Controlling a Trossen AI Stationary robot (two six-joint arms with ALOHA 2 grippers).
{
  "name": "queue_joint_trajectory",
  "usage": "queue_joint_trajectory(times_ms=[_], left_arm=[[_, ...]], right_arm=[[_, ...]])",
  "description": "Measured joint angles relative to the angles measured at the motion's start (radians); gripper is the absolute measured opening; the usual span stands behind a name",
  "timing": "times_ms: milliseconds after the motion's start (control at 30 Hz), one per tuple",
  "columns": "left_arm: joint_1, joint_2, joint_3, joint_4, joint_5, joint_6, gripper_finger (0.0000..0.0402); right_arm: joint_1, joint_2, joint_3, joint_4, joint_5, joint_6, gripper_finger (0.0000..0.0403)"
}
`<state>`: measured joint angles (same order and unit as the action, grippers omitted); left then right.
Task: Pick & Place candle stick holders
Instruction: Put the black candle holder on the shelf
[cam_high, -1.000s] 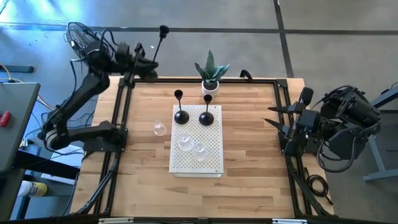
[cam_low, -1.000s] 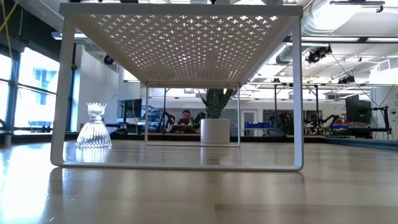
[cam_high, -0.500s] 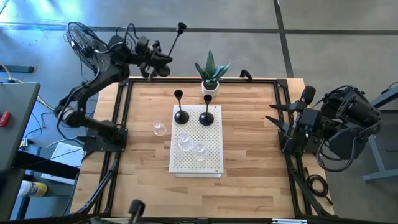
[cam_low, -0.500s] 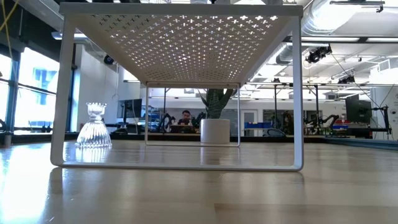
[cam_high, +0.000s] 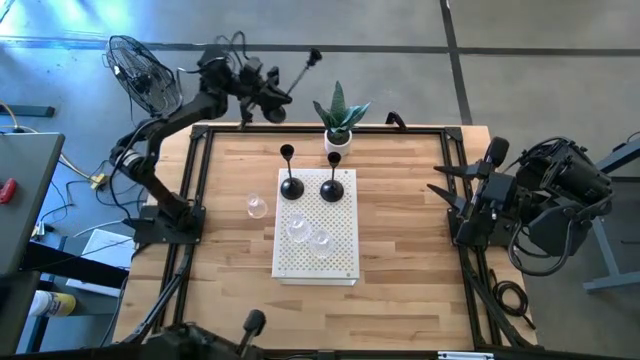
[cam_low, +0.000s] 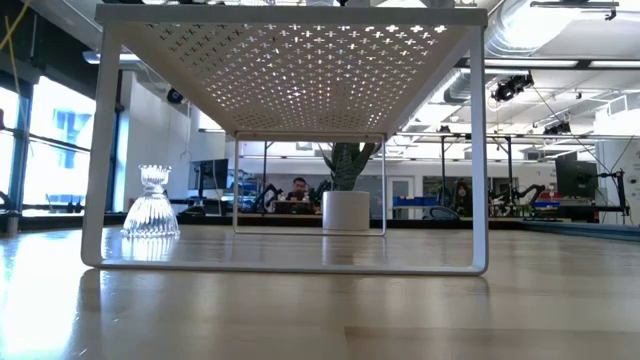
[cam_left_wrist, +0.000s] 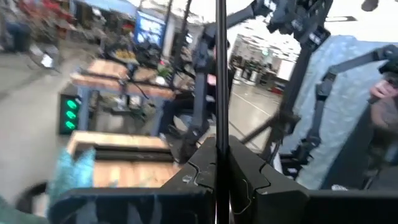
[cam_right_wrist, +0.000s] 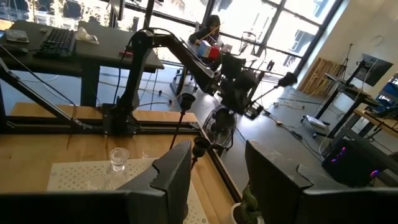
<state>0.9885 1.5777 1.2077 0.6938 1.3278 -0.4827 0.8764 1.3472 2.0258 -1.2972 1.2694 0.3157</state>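
Black holder held aloft beyond the tabletop's far edge

Candle stick holders are spread across several places. One black candle stick holder (cam_high: 298, 72) is clamped by its thin stem between the closed fingers of the left gripper (cam_high: 272, 97), which is raised past the far edge of the tabletop (cam_high: 400, 240), left of the green plant (cam_high: 340, 112) in its white pot. The stem is seen tilted, with the small top cup pointing up and away toward the plant. In the left wrist view the stem (cam_left_wrist: 221, 93) is seen running straight out from between the shut fingers (cam_left_wrist: 199, 171).

Two further black holders (cam_high: 291, 186) (cam_high: 332, 188) are stood upright on the far end of the white perforated stand (cam_high: 340, 255), side by side and apart. Two clear glass holders (cam_high: 298, 230) (cam_high: 321, 240) are set on the middle of the stand, just beside each other. A third glass holder (cam_high: 257, 207) is stood on the tabletop just left of the stand; it is seen in the low view (cam_low: 151, 203) too.

The right gripper (cam_high: 447, 187) is parked at the right edge of the tabletop, its fingers held apart and nothing between them.
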Motion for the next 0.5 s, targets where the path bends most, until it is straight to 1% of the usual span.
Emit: queue_joint_trajectory(times_ms=[300, 500], left_arm=[[-0.094, 0.089, -0.002, 0.054, 0.02, 0.03, 0.001], [-0.162, 0.118, -0.002, 0.067, 0.024, 0.047, 0.001]], right_arm=[[0.0, 0.0, 0.0, 0.0, 0.0, 0.001, 0.0144], [0.0, 0.0, 0.0, 0.0, 0.0, 0.002, 0.0144]])
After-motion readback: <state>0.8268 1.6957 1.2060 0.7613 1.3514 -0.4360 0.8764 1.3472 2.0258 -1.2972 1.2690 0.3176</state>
